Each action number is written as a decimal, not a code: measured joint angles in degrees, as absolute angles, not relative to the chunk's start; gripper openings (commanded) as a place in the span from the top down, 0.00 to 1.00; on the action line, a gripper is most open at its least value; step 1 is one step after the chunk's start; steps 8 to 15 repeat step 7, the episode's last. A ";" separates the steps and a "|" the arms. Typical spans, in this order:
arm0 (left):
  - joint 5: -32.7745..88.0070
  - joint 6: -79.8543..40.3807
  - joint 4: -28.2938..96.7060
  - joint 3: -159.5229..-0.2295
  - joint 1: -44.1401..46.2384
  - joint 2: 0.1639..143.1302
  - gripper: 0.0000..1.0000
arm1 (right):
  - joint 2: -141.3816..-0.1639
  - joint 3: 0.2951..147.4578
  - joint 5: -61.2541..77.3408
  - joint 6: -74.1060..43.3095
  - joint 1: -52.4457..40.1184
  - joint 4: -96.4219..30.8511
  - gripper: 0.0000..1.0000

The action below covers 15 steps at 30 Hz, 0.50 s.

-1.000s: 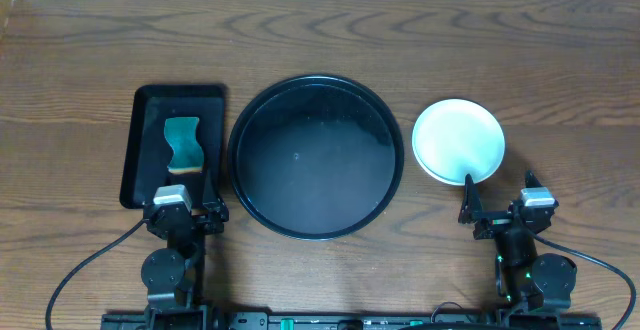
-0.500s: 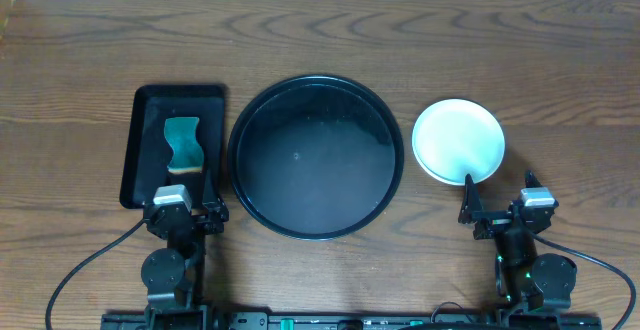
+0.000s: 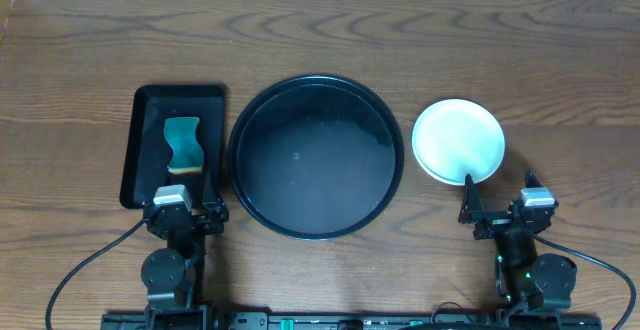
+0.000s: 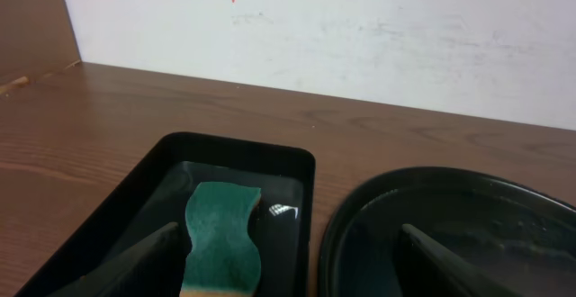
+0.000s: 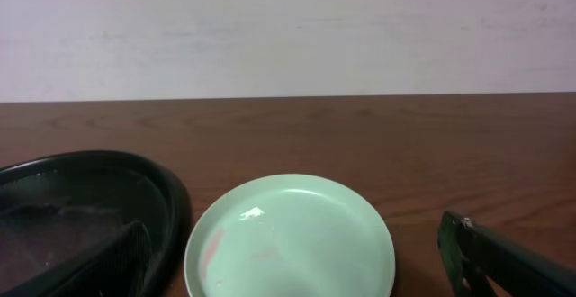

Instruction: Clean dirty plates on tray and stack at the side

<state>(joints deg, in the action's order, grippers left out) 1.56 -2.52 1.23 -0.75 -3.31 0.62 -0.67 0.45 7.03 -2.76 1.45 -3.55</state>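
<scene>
The large round black tray [image 3: 316, 157] sits mid-table with nothing on it; its rim shows in the left wrist view [image 4: 450, 216] and the right wrist view [image 5: 90, 198]. A pale mint plate [image 3: 458, 141] lies on the table right of the tray, topmost of what may be a stack. In the right wrist view the plate [image 5: 290, 238] shows faint pinkish smears. The yellow plate is hidden or out of view. My left gripper [image 4: 288, 256] is open and empty near the table's front. My right gripper [image 5: 301, 261] is open and empty, just in front of the plate.
A smaller rectangular black tray [image 3: 174, 145] holds a teal sponge [image 3: 183, 144] left of the round tray; the sponge also shows in the left wrist view [image 4: 220, 238]. A white wall runs along the table's far edge.
</scene>
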 measured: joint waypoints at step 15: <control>1.56 -2.52 1.23 -0.75 -3.31 0.62 0.26 | -0.67 0.45 7.03 -2.76 1.45 -3.55 0.01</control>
